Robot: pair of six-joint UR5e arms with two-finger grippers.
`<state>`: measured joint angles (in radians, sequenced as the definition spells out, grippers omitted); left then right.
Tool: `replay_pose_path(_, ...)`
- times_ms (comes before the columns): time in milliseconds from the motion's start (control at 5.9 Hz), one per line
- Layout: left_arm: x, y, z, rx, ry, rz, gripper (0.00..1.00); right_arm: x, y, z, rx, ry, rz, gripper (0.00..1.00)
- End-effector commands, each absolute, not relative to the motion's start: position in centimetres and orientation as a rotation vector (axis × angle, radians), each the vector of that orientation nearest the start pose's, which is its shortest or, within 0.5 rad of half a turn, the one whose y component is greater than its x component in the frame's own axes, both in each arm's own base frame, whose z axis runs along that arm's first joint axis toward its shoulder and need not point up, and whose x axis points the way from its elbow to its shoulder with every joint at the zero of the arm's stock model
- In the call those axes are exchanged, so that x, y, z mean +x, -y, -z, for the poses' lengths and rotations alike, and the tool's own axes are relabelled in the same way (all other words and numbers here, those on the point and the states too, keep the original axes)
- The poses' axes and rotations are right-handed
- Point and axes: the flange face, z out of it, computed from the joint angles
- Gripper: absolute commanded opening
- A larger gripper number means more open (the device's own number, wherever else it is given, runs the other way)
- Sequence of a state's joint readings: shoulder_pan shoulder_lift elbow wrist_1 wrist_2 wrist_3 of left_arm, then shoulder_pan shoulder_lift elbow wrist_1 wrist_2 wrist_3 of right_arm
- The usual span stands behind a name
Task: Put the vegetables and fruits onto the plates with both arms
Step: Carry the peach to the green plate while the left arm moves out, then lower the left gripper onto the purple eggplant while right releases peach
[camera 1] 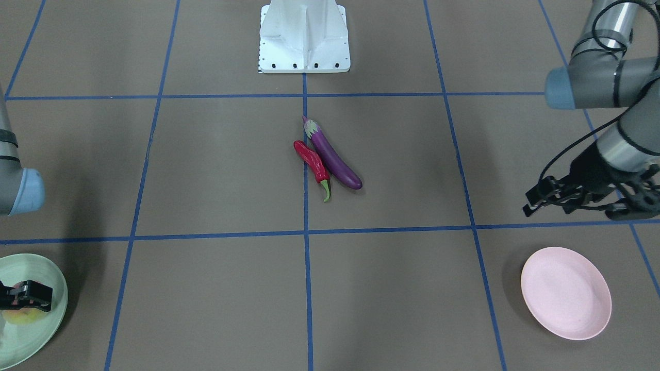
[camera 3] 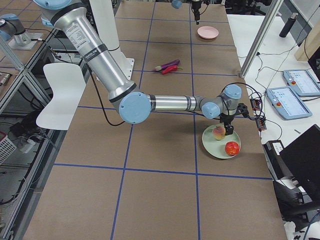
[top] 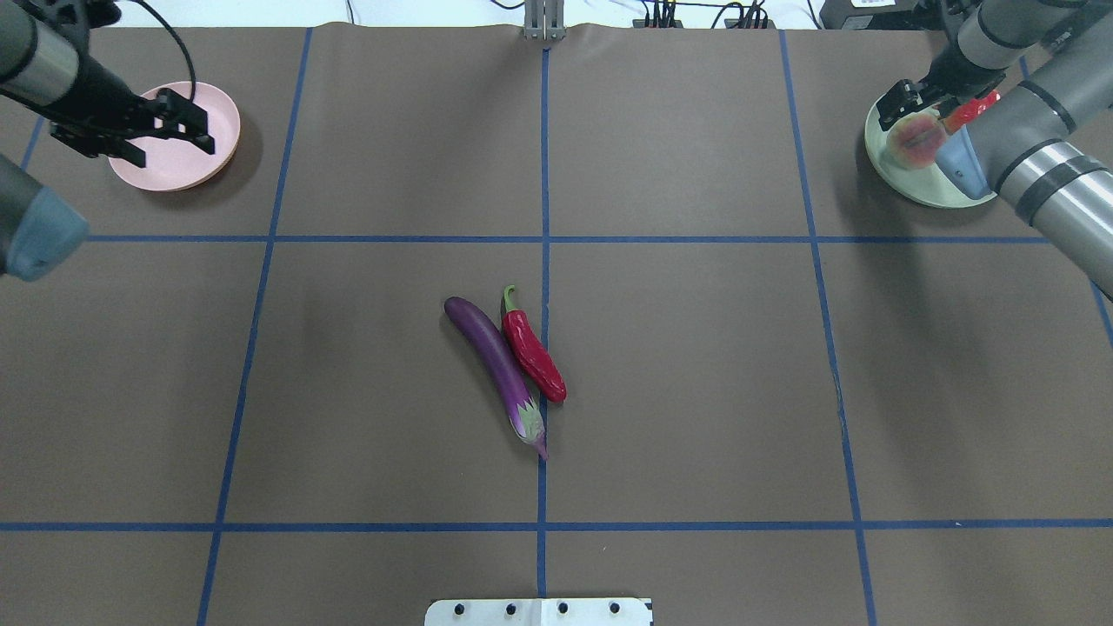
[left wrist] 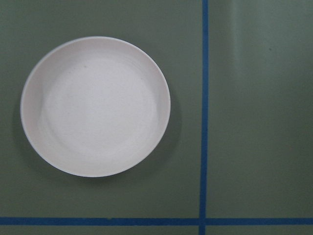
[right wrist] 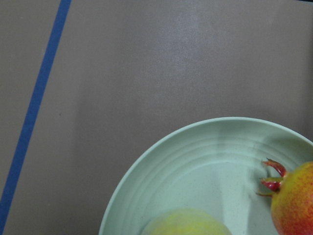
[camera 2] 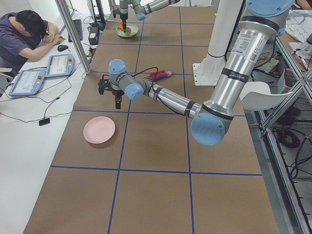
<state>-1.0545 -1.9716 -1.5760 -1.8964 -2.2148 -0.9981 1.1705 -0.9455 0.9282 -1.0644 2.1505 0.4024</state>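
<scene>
The purple eggplant [camera 1: 335, 157] and the red chili pepper [camera 1: 311, 159] lie side by side, touching, at the table's middle; they also show in the overhead view, eggplant [top: 496, 356] and chili [top: 532, 352]. The pale pink plate [top: 174, 165] is bare [left wrist: 95, 105]. My left gripper [top: 187, 130] hovers open and empty over its near edge. The mint green plate [camera 3: 212, 147] holds the peach [camera 3: 218, 132] and the pomegranate [camera 3: 231, 148]. My right gripper [top: 904, 96] hovers just above the peach [top: 913, 143], open, holding nothing.
The white fixed base block [camera 1: 304, 36] stands at the robot's edge. Blue tape lines grid the brown table. A seated person and tablets [camera 2: 46, 73] are beyond the far long edge. My right arm's wrist [top: 956, 165] covers part of the mint plate.
</scene>
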Motion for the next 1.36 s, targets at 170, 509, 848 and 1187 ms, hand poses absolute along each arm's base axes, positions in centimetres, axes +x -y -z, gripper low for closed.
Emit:
replay_pose_path(170, 43.7, 54.7, -28.8, -0.101, -0.776, 0.421, 1.0, -22.6, 73.7, -54.1, 0.217, 0.709, 0.139, 1.0)
replay_pose_path(509, 52.3, 48.1, -21.8, -0.215, -0.675, 0.46, 1.0, -22.6, 73.6, -54.4, 0.214, 0.708, 0.14, 1.0)
replay_pose_path(848, 55.5, 44.8, -20.7, -0.226, -0.676, 0.447, 1.0, -22.6, 73.6, -54.4, 0.215, 0.707, 0.14, 1.0)
replay_pose_path(1187, 56.6, 44.4, -20.8, -0.219, -0.711, 0.435, 1.0, -22.6, 73.6, -54.4, 0.215, 0.707, 0.14, 1.0)
